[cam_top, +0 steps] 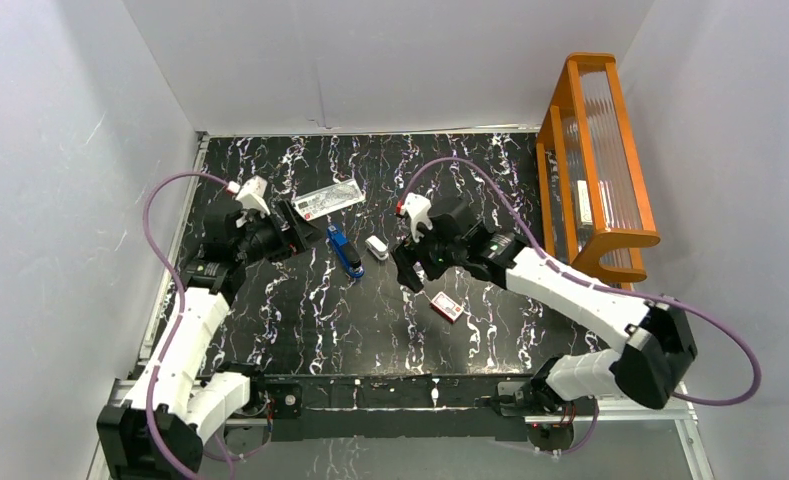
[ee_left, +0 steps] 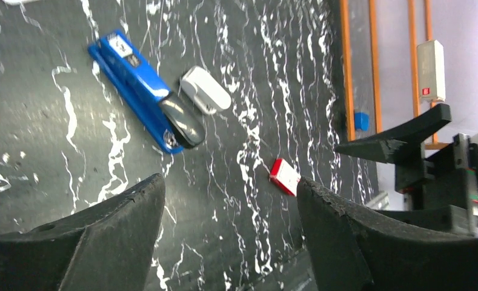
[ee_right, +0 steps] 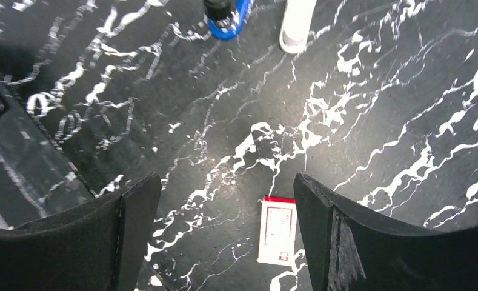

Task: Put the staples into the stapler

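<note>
The blue stapler (cam_top: 345, 250) lies shut and flat on the black marbled table (cam_top: 300, 320), with a small white tray-like piece (cam_top: 376, 247) just to its right. The staples' red-and-white box (cam_top: 447, 306) lies nearer the front. My left gripper (cam_top: 302, 230) hovers open just left of the stapler (ee_left: 145, 91); the white piece (ee_left: 205, 90) and the box (ee_left: 285, 176) lie beyond it. My right gripper (cam_top: 408, 272) hangs open, up and left of the box (ee_right: 277, 229), which lies close to the right finger (ee_right: 345, 242). Nothing is between the jaws of either gripper (ee_left: 230, 200) (ee_right: 224, 206).
A flat clear packet (cam_top: 328, 200) with a white-and-red label lies behind the stapler. An orange rack (cam_top: 595, 150) with ribbed clear panels stands along the right edge. White walls enclose the table on three sides.
</note>
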Controlling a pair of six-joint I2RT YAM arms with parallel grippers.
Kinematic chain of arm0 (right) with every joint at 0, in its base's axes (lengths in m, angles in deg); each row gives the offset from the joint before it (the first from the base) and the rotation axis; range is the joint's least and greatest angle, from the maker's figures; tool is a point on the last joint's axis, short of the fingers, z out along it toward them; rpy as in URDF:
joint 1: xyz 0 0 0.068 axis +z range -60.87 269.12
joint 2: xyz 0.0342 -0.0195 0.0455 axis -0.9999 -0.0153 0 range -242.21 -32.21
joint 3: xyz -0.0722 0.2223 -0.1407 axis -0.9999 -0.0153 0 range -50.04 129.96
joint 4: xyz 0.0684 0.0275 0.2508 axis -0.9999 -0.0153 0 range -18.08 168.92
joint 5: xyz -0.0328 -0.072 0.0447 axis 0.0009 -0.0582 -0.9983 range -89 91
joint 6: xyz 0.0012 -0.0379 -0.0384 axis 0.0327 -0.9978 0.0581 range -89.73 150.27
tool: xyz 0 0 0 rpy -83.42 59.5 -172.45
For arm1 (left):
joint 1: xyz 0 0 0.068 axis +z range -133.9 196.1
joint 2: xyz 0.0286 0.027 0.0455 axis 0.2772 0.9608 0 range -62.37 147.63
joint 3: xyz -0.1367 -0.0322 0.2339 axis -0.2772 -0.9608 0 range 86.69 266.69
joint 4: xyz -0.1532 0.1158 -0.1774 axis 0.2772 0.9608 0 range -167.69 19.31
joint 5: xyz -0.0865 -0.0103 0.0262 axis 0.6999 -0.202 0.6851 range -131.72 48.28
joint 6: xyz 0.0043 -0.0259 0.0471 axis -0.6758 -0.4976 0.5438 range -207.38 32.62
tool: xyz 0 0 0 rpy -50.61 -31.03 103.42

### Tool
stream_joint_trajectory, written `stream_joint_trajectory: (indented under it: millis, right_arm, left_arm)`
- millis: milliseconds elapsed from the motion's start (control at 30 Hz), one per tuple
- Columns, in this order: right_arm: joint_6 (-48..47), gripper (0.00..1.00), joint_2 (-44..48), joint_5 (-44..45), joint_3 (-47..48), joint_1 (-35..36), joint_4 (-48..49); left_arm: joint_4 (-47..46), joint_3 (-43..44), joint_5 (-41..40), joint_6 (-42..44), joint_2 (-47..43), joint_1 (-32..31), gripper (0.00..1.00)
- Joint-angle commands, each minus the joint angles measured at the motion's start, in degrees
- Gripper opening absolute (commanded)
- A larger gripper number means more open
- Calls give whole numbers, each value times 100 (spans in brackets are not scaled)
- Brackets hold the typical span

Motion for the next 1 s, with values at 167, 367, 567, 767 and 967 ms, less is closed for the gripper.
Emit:
stream_joint_trajectory:
  millis: [167,367,567,767,967]
  right_arm:
    - [112,93,-994,1271,-160,191,-194]
    - [217,93,-1338,1788,-234,24,-1283]
    - [76,86,-1225,721,-541,-227,-1303]
    - [11,79,-1423,445,-626,-222,-1194]
    - [58,71,-1617,621,-552,-222,-1259]
  left_arm:
    - [0,-293,952,-478,1105,-2,75]
    - [-532,-682,1152,-658,1174,-151,75]
    - [-1312,-990,1042,-880,1084,-267,76]
    - [-1537,-1175,732,-899,982,-279,76]
    - [-1427,-1161,862,-1102,1055,-279,76]
